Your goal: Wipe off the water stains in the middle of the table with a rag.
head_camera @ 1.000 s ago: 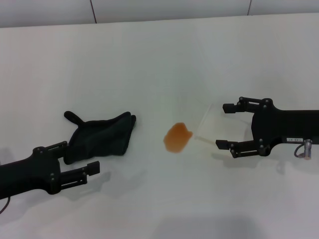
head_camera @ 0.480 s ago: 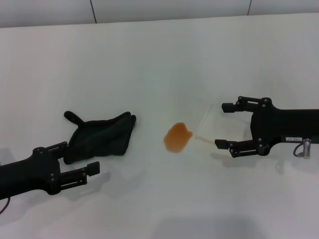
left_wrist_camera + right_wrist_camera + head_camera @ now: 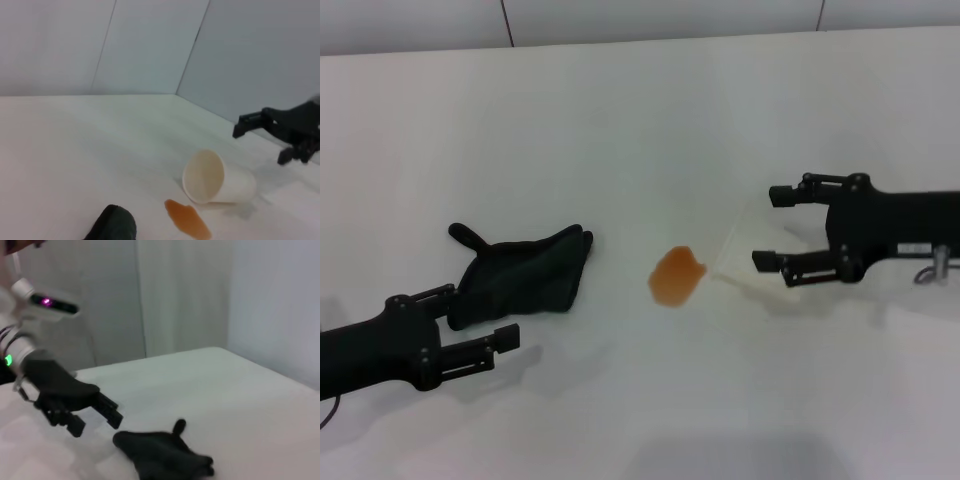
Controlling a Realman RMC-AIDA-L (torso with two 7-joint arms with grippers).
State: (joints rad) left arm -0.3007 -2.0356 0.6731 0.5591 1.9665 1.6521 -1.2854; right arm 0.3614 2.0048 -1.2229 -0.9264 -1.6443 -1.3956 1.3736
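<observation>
The water stains are one orange-brown blotch on the white table, also seen in the left wrist view. The dark rag lies crumpled to the stain's left; the right wrist view shows the rag too. My left gripper is open just on the near side of the rag, one finger beside its edge. My right gripper is open to the right of the stain, holding nothing. In the left wrist view the right gripper hangs above the table.
A translucent white cup lies on its side just right of the stain, its mouth toward the stain. In the head view the cup shows faintly between the right fingers. A grey seam runs along the table's far edge.
The right gripper has risen and shifted toward the table's far side, still open. The left arm, the rag and the stain have not moved.
</observation>
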